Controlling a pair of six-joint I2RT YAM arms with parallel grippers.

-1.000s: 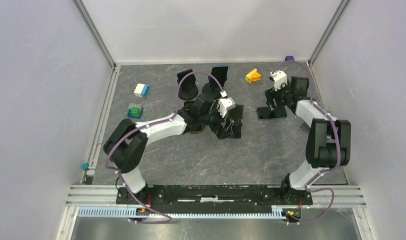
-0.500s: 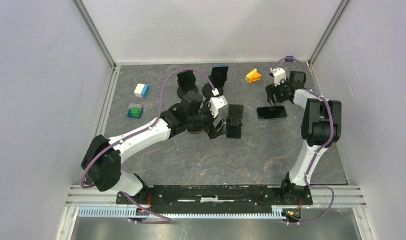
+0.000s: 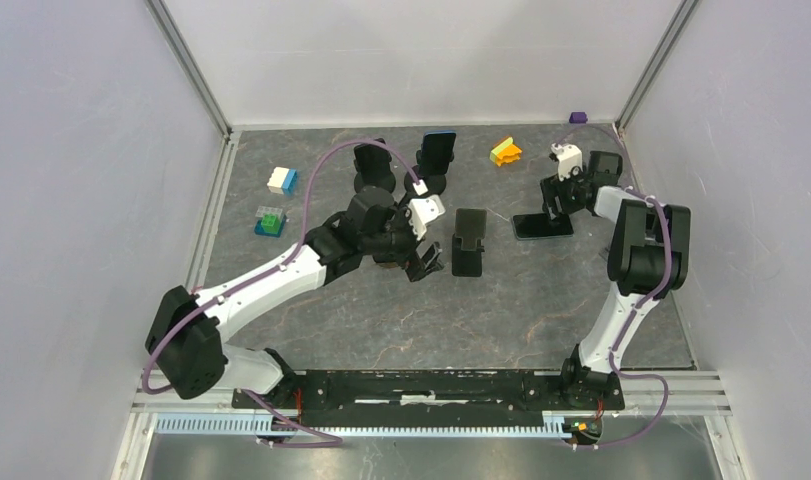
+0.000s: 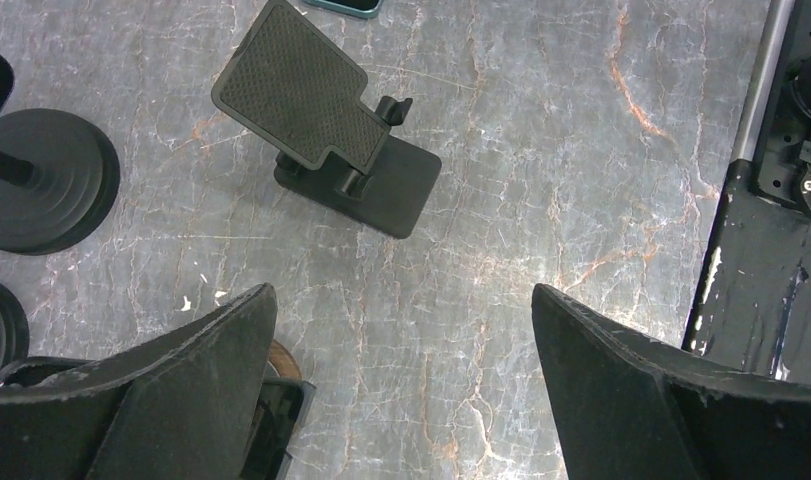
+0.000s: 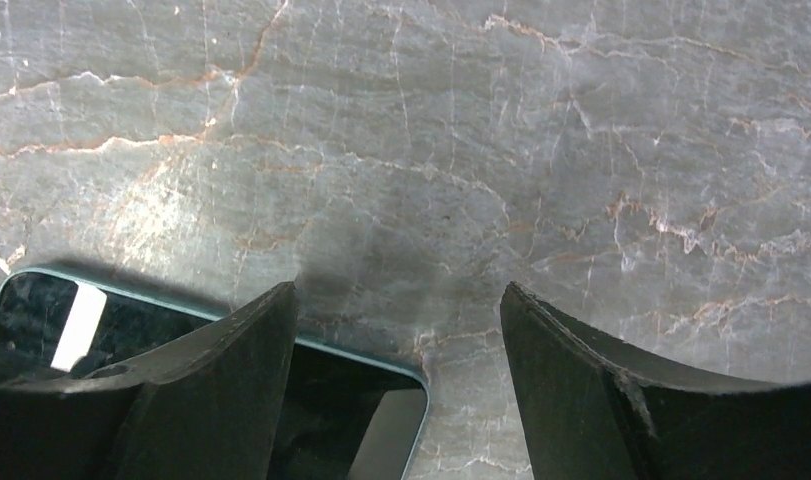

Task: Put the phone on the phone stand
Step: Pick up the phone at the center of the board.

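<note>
**Phone (image 3: 543, 227) flat on the table (image 3: 381, 320), stand (image 3: 469, 243) empty**

Lying glossy face up at the right rear of the table, well apart from the stand and not on it. Dark glass, thin teal rim, long side running left to right in the overhead view.

Poised over its far left part: the right gripper (image 3: 554, 203), jaws spread wide, gripping nothing. In the right wrist view, between the fingers (image 5: 396, 300), mostly bare stone and one rounded corner of the phone (image 5: 41, 330); the finger on the left of that view overlapping the phone's edge, the other over the table. Touching or just above: cannot tell.

Near the middle of the table, the stand: black, flat base, dotted backrest (image 4: 301, 95) tilted, small lip at its lower end.

Just left of the stand, the left gripper (image 3: 424, 264), jaws fully apart (image 4: 403, 295), empty, over bare stone, close to the stand but clear of it.

Behind, two round-footed holders (image 3: 373, 165), the right one (image 3: 436, 155) carrying a dark slab with a blue top edge.

At the far left, a white-and-blue block (image 3: 282, 180) and a green-and-blue block (image 3: 270, 221); at the back right, a yellow-and-orange block (image 3: 505, 151).
</note>
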